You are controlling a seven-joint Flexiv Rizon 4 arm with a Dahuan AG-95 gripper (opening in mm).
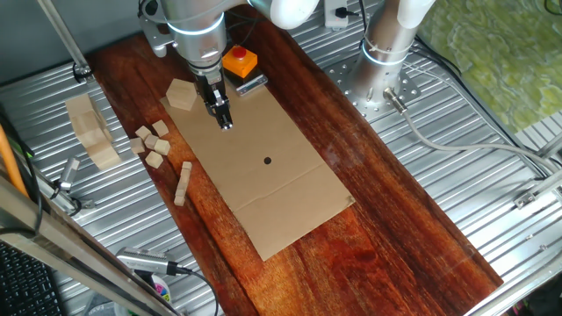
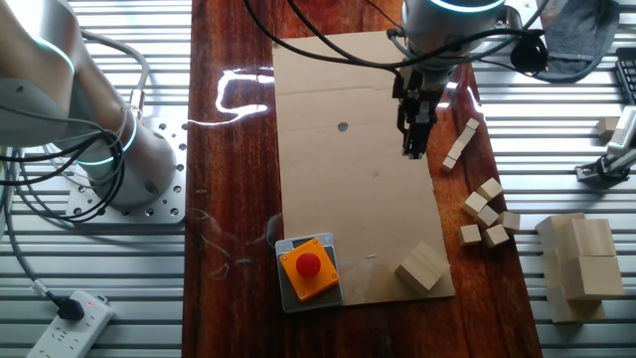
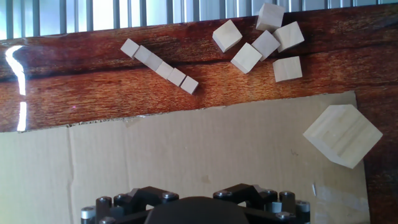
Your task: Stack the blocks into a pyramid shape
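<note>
The blocks (image 3: 264, 45) are seen as tiny pale wooden cubes, loosely clustered on the bare dark wood of the counter (image 1: 369, 202), just beyond the long edge of the cardboard sheet (image 1: 272, 171); a second set is laid touching in a short row (image 3: 160, 66) a little apart from the cluster, nearer the sheet's middle. They are judged light, rigid and smooth-faced, so a slip or a nudge of a neighbour is likely; each would best be taken by two opposite flat sides, squarely, and a cube at the outside of the cluster is more easily reached than one in its middle. The pincer (image 1: 224, 117) is held above the cardboard, near the large wooden cube; nothing is gripped and nothing is touched; its fingers appear close together in both fixed views, though the gap cannot be told with certainty, and the fingertips are not shown in the hand view; no pyramid is yet begun.
</note>
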